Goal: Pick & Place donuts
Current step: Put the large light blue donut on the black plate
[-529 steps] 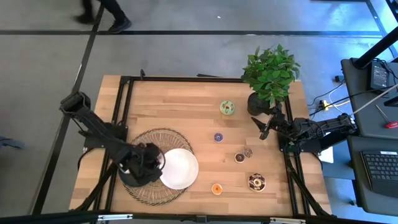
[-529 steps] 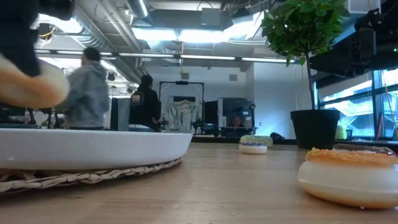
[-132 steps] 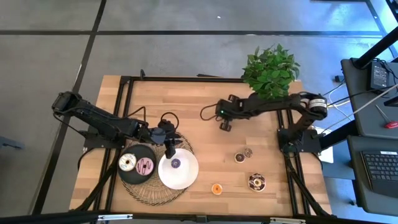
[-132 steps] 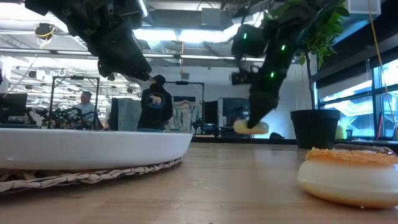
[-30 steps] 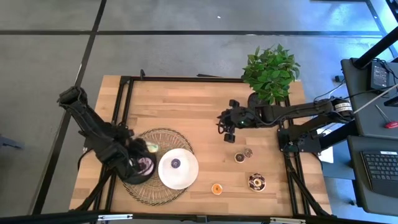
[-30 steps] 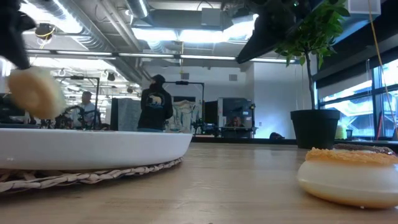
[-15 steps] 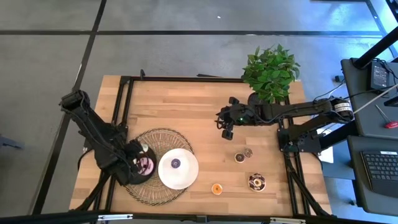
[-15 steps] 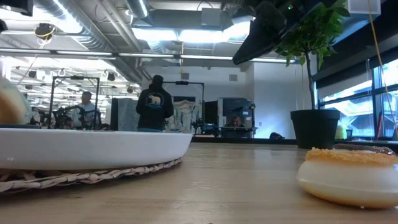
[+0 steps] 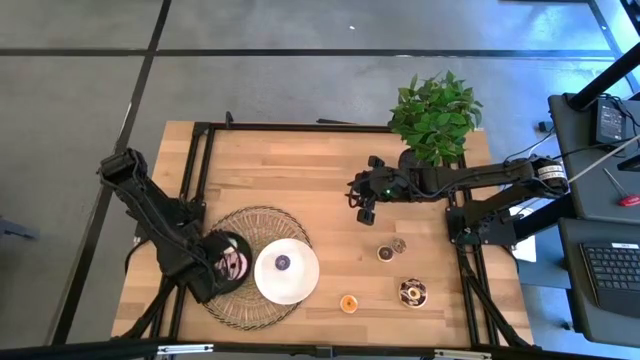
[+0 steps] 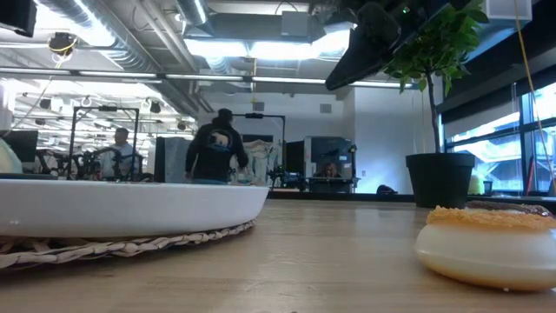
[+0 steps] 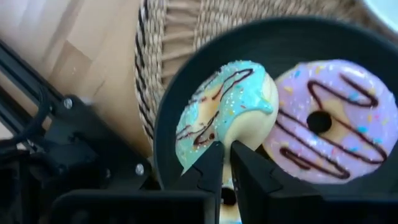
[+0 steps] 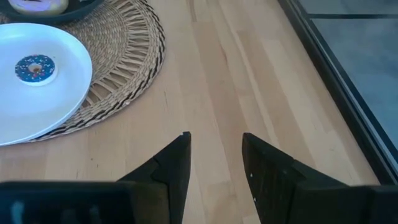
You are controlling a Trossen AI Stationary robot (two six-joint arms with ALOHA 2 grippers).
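My left gripper point(image 9: 220, 262) hangs over the black plate point(image 11: 177, 93) on the woven mat point(image 9: 250, 305), shut on a green-iced donut point(image 11: 217, 112). A pink donut point(image 11: 326, 121) lies flat on the same plate. A purple donut point(image 9: 283, 263) sits on the white plate point(image 9: 300, 282). Orange point(image 9: 348, 302), brown point(image 9: 385, 253) and dark sprinkled point(image 9: 411, 292) donuts lie on the bare wood at the near right. My right gripper point(image 9: 364, 207) hovers open above the table's middle, with nothing between its fingers point(image 12: 174, 163). My left gripper pinches the green donut's rim point(image 11: 225, 138) between its two fingertips point(image 11: 211, 163), one on the iced face and one on the pale underside. The fingers come steeply from above. The donut stands tilted on edge over the black plate, close beside the pink donut; whether it touches the plate I cannot tell.
A potted plant point(image 9: 435, 120) stands at the far right corner. The orange donut point(image 10: 486, 245) is close before the low camera, and the white plate's rim point(image 10: 130, 209) fills that view's left. People show in the room behind the table.
My left gripper has moved to the left, rolling its wrist, with the green donut still held. The donut has turned with it and now stands on edge next to the pink one.
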